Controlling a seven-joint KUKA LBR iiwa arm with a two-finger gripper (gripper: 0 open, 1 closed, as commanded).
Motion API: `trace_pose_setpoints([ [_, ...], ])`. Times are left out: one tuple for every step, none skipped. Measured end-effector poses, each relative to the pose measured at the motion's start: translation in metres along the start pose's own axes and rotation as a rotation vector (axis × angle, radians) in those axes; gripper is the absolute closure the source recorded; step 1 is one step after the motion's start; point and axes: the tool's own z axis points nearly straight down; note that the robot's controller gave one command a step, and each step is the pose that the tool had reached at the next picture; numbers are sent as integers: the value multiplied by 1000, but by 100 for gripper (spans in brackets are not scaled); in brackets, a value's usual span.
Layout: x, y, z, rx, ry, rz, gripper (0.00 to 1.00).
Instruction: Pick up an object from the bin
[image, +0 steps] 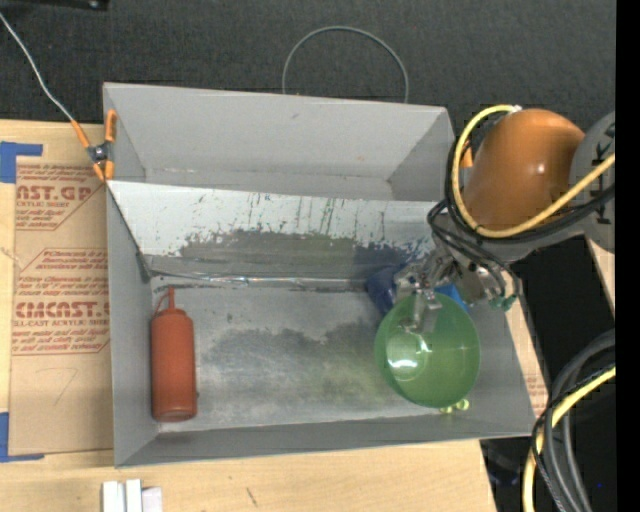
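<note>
My gripper (424, 300) hangs at the right end of the bin, right over the far rim of a translucent green bowl (430, 360). The bowl rests on the bin floor near the front right corner, tilted with its opening facing up and to the left. A blue object (383, 283) lies just behind the bowl, partly hidden by the gripper, and its shape is unclear. Whether the gripper touches the bowl's rim is not visible.
A red squeeze bottle (173, 362) with a thin nozzle lies along the bin's left wall, nozzle pointing to the back. The arm with its orange cover and yellow cables reaches in over the right rim.
</note>
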Motion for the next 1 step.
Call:
trace_pose_setpoints([
  [4, -1, -89, 0, 1, 17, 100],
])
